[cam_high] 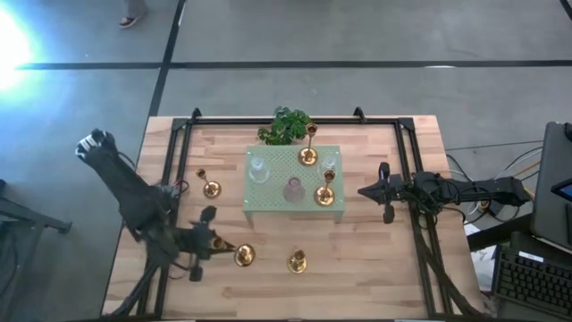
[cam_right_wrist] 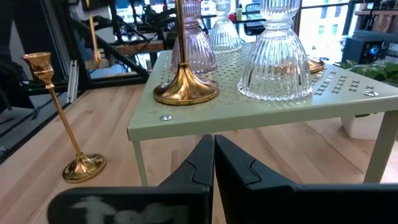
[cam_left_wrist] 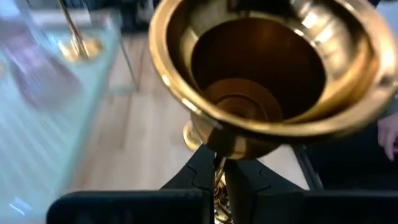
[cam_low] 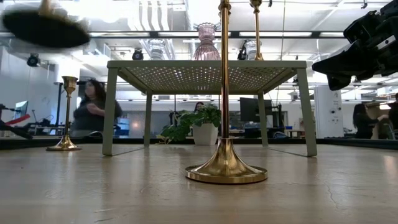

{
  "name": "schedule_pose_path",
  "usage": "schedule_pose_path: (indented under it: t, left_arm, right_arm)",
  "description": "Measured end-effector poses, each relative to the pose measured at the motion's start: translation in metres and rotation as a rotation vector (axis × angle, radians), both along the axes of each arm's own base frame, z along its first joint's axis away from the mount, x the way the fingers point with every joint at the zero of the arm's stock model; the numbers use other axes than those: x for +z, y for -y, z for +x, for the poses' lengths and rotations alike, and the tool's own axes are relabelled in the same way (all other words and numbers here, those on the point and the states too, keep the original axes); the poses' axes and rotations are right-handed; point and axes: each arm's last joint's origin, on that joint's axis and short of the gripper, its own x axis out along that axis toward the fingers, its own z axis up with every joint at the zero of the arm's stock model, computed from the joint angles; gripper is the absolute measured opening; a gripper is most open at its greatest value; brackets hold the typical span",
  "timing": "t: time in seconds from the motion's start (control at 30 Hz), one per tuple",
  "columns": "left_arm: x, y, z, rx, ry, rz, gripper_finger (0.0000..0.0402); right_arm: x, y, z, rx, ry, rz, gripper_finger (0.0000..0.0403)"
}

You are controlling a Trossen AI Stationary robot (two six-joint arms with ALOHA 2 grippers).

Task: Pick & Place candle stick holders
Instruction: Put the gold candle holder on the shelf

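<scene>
My left gripper point(cam_high: 217, 242) is at the table's near left, shut on a gold candle stick holder point(cam_high: 234, 250). That holder's round base point(cam_high: 244, 256) shows as a dark blurred disc point(cam_low: 43, 28) high in the low view. Two more gold holders stand on their bases on the table point(cam_high: 297, 261) point(cam_high: 211, 189). On the stand are two gold holders point(cam_high: 307, 156) point(cam_high: 324, 195), two clear glass ones point(cam_high: 258, 170) point(cam_high: 328, 163) and a pink one point(cam_high: 292, 190). My right gripper point(cam_high: 365, 190) waits shut, level, just right of the stand. My left gripper pinches the holder's thin stem point(cam_left_wrist: 217, 155) between its two fingers, just under the candle cup point(cam_left_wrist: 267, 68). The fingers come from the table's left, slanting a little down. The holder is tilted, with its base toward the table's right, and it is lifted clear of the table.
The pale green perforated stand point(cam_high: 277, 201) fills the table's middle, and a leafy plant point(cam_high: 284, 125) stands behind it. Black frame rails point(cam_high: 175, 152) point(cam_high: 407, 152) run along both sides. The tall gold holder point(cam_low: 225, 168) is close to the held one. People show in the room beyond.
</scene>
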Motion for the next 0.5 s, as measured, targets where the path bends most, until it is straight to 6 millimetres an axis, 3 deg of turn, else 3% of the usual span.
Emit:
schedule_pose_path:
  t: [0.27,0.5]
  left_arm:
    - [0.083,-0.034,-0.016,0.137,0.252,0.223,0.002]
    - [0.133,-0.068,-0.011,0.317,0.319,0.41,0.002]
  right_arm:
    - [0.0,0.0,0.0,0.0,0.0,0.0,0.0008]
    - [0.0,0.0,0.0,0.0,0.0,0.0,0.0008]
